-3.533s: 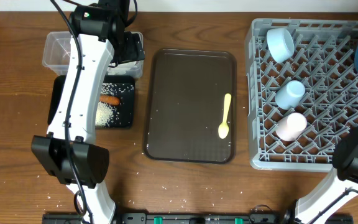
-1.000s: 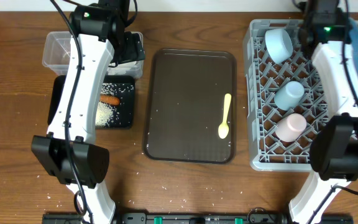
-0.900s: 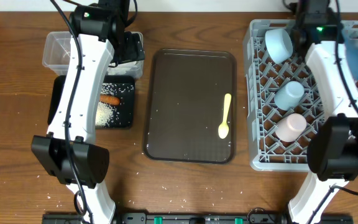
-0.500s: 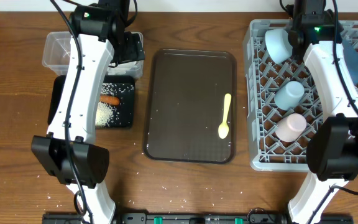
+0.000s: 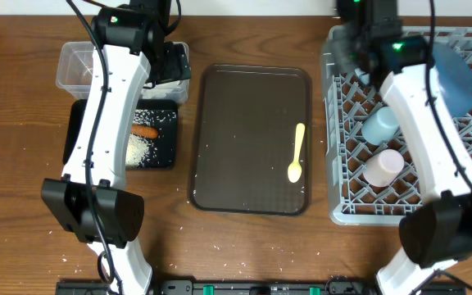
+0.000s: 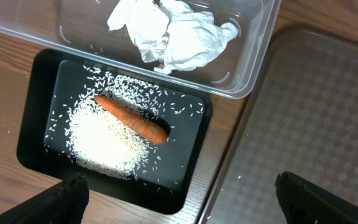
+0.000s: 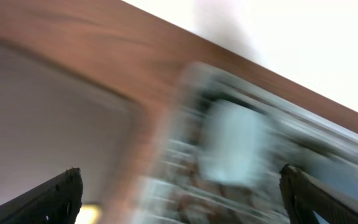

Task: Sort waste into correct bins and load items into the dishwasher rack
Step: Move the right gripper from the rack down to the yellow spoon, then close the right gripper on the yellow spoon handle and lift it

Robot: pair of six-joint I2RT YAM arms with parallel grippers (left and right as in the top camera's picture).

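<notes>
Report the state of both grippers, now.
Left gripper: open, holding nothing, above the black tray.
Right gripper: open, holding nothing; its wrist view is blurred.

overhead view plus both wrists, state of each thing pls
left gripper: open, empty
right gripper: open, empty
clear plastic tub: holds crumpled white tissues
shallow black tray: holds orange carrot and white rice
pale yellow spoon: lying on dark-brown serving tray
grey plastic dishwasher rack: holds pink cup, light blue cup, dark blue plate
</notes>
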